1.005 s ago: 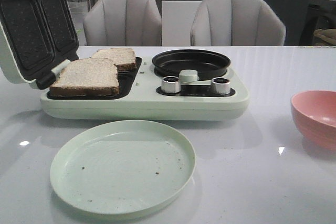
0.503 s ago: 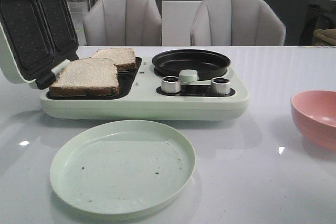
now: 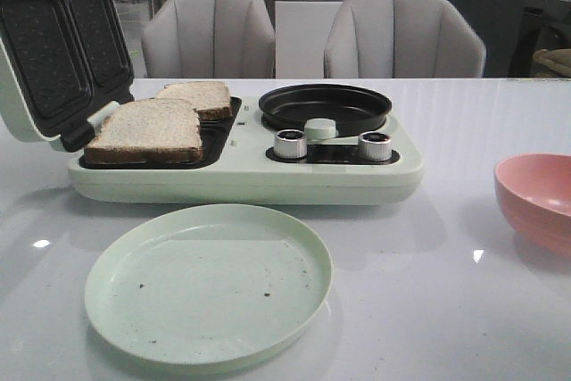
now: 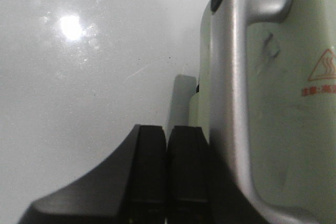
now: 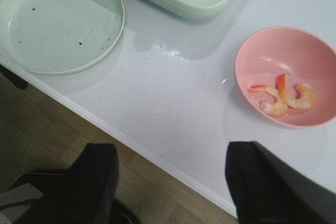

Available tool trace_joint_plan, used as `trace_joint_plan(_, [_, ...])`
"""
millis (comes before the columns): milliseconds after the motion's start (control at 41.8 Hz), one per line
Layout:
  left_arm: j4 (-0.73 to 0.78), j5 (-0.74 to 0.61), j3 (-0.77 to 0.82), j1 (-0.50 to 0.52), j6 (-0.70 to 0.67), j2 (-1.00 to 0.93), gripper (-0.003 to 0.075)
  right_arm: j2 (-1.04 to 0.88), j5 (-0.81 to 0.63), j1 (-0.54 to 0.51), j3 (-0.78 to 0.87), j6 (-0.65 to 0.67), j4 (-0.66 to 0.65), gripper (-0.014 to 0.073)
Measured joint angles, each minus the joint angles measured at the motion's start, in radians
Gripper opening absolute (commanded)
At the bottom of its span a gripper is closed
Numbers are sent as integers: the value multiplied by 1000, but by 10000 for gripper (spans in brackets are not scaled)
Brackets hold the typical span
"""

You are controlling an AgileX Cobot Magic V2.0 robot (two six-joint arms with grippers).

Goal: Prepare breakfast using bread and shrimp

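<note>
While the right gripper sits idle, bread rests on the open sandwich maker.
Two pale, brown-crusted slices overlap at 10 o'clock; curled orange-white shrimp lie in the pink bowl. Left gripper fingers together; right gripper spread.

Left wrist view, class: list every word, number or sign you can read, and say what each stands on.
Orange triangle with wavy lines, a hot-surface warning sign, on the pale green sandwich maker lid.
Orange line of characters under the triangle: 注意:高温 (caution: high temperature), partly cut off at the right edge.
No other text readable in any view.
</note>
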Motion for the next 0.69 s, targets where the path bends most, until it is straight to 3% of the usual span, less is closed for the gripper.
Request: trace_joint_plan(694, [-40,16,-2,-259,113,1,101,0,0,0,0,0,0,540])
